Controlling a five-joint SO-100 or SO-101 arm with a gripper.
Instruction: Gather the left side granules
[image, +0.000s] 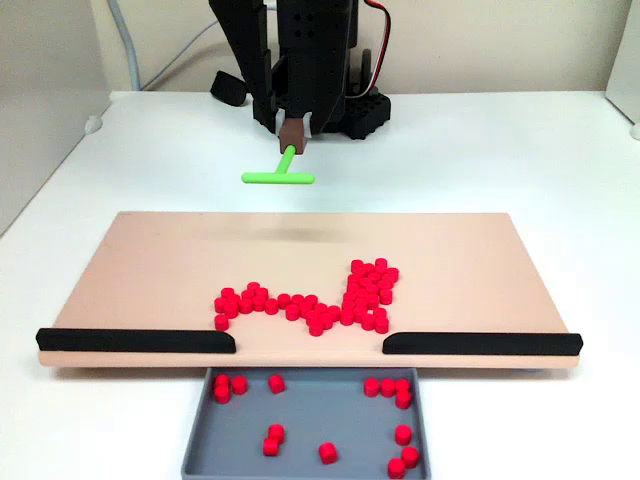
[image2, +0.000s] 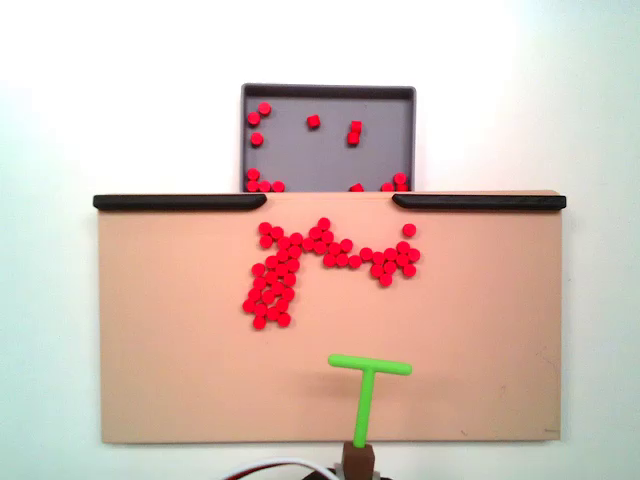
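Observation:
Many small red granules (image: 330, 305) lie on the tan board (image: 150, 260). In a fixed view they form a dense clump right of centre (image: 368, 285) with a band trailing left (image: 240, 300). From the arm's side, a fixed view shows the clump on the left (image2: 272, 290) and the band on the right (image2: 390, 260). My gripper (image: 292, 135) is shut on the brown handle of the green T-shaped pusher (image: 278, 177). The pusher (image2: 368, 385) hangs above the board's arm-side edge, well apart from the granules, and its shadow falls on the board.
A grey tray (image: 310, 445) sits below the board's front edge and holds several loose granules. Two black rails (image: 135, 340) (image: 480, 343) line that edge, leaving a gap over the tray. The arm's base (image: 340, 100) stands behind the board on a white table.

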